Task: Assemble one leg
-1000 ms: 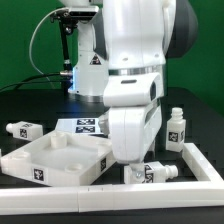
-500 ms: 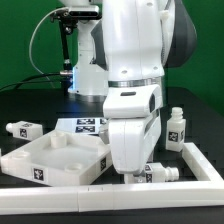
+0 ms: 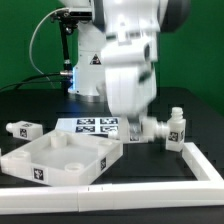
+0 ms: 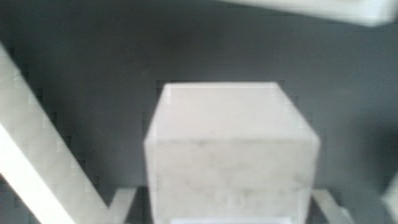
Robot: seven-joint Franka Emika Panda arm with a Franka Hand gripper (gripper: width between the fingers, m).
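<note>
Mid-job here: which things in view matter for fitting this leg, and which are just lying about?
In the job:
gripper
held leg
square tray-like panel, which probably receives the leg

Lying about:
upright leg
leg lying on its side
L-shaped bar
marker board

Three legs in all: a lying leg (image 3: 22,129), an upright leg (image 3: 176,128) and a leg by the arm (image 3: 150,129). One square tray-like panel (image 3: 40,170), one L-shaped bar (image 3: 150,186), one marker board (image 3: 90,125).
</note>
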